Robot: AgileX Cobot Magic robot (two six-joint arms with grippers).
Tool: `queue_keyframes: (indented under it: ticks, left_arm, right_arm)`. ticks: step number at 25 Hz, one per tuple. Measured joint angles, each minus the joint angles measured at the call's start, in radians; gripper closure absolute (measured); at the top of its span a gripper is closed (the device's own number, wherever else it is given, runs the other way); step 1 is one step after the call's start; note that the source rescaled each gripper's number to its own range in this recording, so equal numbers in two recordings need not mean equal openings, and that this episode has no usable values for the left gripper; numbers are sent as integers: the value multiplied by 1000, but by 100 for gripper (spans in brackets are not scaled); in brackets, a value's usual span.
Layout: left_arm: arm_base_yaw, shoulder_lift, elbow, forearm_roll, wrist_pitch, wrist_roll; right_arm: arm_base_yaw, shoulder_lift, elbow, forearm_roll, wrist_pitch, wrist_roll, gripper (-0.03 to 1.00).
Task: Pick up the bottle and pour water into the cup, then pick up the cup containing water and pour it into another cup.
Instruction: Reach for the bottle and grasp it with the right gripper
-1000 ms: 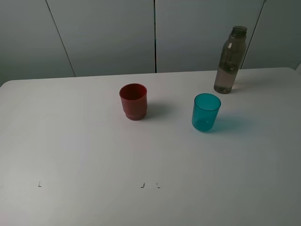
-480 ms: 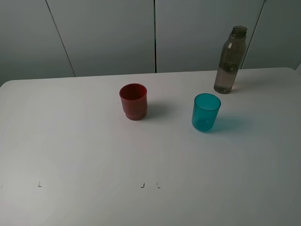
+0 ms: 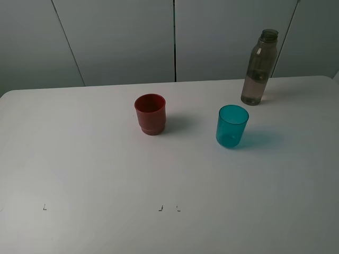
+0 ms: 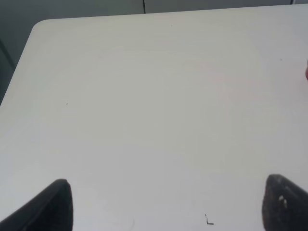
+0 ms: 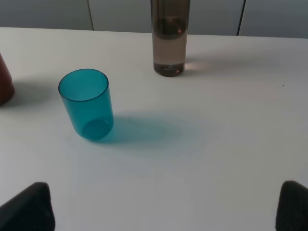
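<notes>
A tall smoky grey-brown bottle stands upright at the back right of the white table, with water in its lower part; the right wrist view shows its body. The teal translucent cup stands upright in front of it, seen also from the right wrist. The dark red cup stands left of centre; only its edge shows in the right wrist view. My right gripper is open, well short of the teal cup, holding nothing. My left gripper is open over bare table.
Grey wall panels rise behind the table's back edge. Small dark marks lie on the table near the front. The table's left corner shows in the left wrist view.
</notes>
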Motion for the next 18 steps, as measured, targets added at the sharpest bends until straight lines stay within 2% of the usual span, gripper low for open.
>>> queue_keyframes:
  ticks: [18]
  left_arm:
    - [0,0,0,0,0,0]
  right_arm:
    - [0,0,0,0,0,0,-3]
